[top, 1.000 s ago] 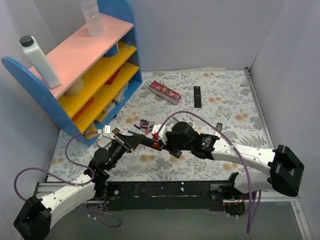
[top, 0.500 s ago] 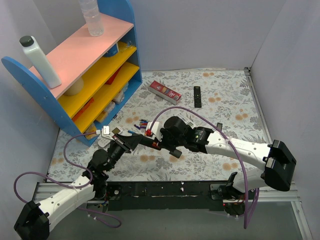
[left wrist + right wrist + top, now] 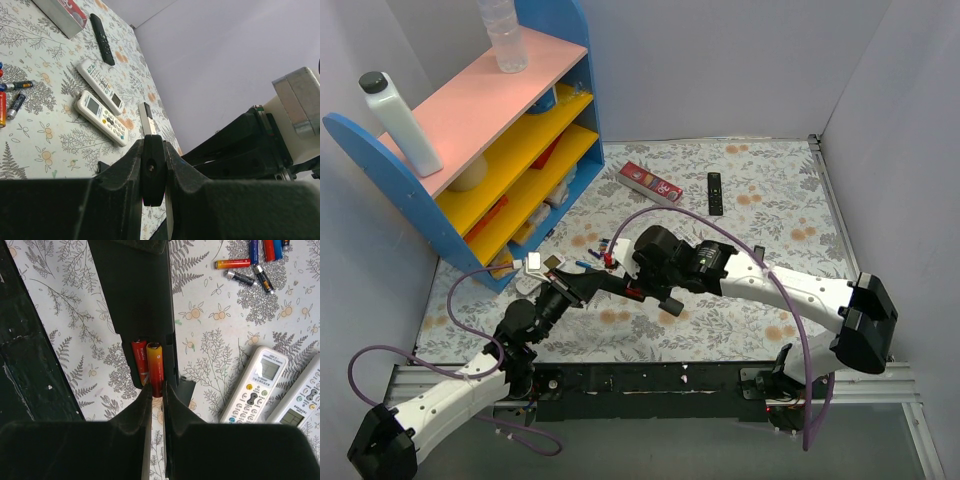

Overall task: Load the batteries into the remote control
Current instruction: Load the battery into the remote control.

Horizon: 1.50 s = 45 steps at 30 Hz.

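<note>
My left gripper [image 3: 153, 150] is shut on the near end of the remote control [image 3: 146, 117] and holds it off the table. In the right wrist view its dark back [image 3: 135, 295] faces the camera with the compartment open. A red battery [image 3: 139, 360] lies in the left slot. Beside it an orange-red battery [image 3: 154, 365] sits in the right slot, and my right gripper [image 3: 157, 387] is shut on its lower end. Several loose batteries [image 3: 250, 265] lie on the cloth beyond. From above, both grippers meet at the remote control [image 3: 605, 285].
Two wider white remotes [image 3: 252, 392] [image 3: 300, 400] lie right of the held one, and a small dark cover [image 3: 187, 390] lies just beside it. A black remote [image 3: 714, 192] and a red box [image 3: 650, 183] lie farther back. The blue shelf [image 3: 470, 150] stands at far left.
The right arm has turned its gripper a little, keeping its fingertips nearly in place at the remote. The left arm has stayed put.
</note>
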Available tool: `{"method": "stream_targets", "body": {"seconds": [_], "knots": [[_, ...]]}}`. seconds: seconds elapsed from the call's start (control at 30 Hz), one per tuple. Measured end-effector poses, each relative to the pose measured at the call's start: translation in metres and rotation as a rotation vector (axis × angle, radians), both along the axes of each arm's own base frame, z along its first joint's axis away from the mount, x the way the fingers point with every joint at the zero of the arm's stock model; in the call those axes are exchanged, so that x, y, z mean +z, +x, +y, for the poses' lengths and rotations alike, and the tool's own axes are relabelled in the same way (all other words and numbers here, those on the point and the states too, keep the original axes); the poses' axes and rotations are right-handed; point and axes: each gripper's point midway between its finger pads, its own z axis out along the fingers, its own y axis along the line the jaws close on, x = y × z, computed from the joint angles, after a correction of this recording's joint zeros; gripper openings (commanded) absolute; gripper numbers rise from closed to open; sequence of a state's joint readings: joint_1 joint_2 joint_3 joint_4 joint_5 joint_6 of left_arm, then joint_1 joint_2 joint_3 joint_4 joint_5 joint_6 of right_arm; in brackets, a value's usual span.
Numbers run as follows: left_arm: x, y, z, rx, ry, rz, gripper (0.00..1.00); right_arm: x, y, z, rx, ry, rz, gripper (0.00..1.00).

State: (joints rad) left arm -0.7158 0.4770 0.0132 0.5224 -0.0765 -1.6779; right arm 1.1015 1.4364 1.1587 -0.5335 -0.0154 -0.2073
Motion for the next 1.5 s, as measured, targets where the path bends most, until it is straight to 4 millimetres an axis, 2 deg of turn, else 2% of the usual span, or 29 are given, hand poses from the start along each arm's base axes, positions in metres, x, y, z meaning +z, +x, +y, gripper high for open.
{"method": "stream_targets", "body": {"seconds": [0.37,1.23,1.5], "knots": [[-0.001,0.0,-0.003,-0.011,0.029,-0.024,0.0,-0.002,0.001,-0.005,-0.048,-0.102,0.044,0.01],[0.007,0.0,-0.005,-0.021,-0.038,0.001,0.0,0.004,0.003,-0.005,-0.087,-0.149,0.064,0.02],[0.008,0.001,-0.002,-0.005,-0.079,0.035,0.0,0.008,0.004,-0.004,-0.086,-0.147,0.056,0.16]]}}
